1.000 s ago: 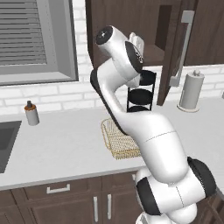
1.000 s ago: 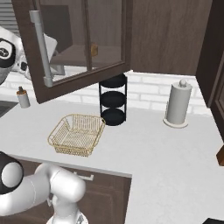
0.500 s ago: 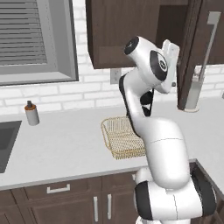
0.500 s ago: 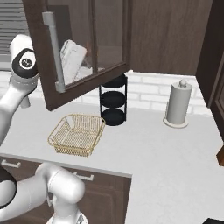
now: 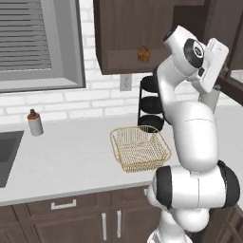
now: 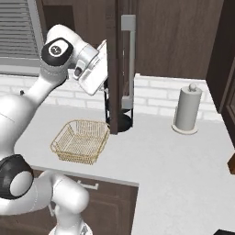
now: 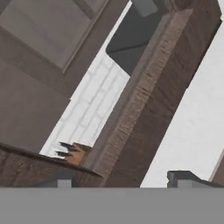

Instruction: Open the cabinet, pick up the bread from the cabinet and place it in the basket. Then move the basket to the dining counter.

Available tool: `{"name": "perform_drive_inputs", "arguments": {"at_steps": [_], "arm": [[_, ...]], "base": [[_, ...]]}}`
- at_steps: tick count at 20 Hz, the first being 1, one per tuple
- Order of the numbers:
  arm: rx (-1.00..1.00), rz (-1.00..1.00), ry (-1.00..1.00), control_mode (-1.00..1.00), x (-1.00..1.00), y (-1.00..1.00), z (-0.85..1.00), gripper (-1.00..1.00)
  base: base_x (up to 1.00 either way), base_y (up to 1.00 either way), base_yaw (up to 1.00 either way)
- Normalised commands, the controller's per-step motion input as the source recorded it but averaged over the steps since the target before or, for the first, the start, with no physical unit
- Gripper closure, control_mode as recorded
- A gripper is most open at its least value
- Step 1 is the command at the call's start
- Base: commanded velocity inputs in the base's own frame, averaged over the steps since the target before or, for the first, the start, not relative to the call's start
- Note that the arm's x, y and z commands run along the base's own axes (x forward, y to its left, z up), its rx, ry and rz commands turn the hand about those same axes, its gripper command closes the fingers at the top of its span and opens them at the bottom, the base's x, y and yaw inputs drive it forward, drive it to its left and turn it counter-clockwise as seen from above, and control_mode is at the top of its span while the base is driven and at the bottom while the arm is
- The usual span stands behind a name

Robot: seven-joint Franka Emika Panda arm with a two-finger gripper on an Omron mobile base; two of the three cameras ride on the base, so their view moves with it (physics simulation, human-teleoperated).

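Dark brown wooden wall cabinet (image 5: 128,38): door (image 6: 120,69) swung open, long silver bar handle (image 6: 128,55) on its edge. Small golden-brown bread lump (image 5: 143,53): inside the cabinet, on its shelf. Golden-yellow wire mesh basket (image 5: 139,148): on the grey-white tabletop (image 5: 71,152), beside the black 3-tier round rack (image 5: 151,102). Pincer (image 7: 122,183): raised beside the door; spread open.

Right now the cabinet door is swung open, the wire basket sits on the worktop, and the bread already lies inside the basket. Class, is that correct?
One part is wrong. The bread is not in the basket; the left base view shows it on the shelf inside the cabinet. The basket on the worktop holds nothing. The door is open, as stated.
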Motion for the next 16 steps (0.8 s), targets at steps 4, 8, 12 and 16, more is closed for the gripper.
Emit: {"name": "perform_drive_inputs", "arguments": {"at_steps": [4, 8, 12, 16], "arm": [[-0.02, -0.06, -0.02, -1.0, -0.03, 0.29, -0.1, -1.0], [-0.17, 0.39, -0.01, -1.0, -0.25, 1.0, -0.09, -1.0], [-0.27, 0.75, 0.06, -1.0, -0.64, 0.93, 0.09, -1.0], [-0.3, 0.84, 0.12, -1.0, -0.62, 0.66, 0.34, -1.0]], "base": [[0.0, 0.0, 0.0], [0.0, 0.0, 0.0], [0.0, 0.0, 0.0], [0.0, 0.0, 0.0]]}}
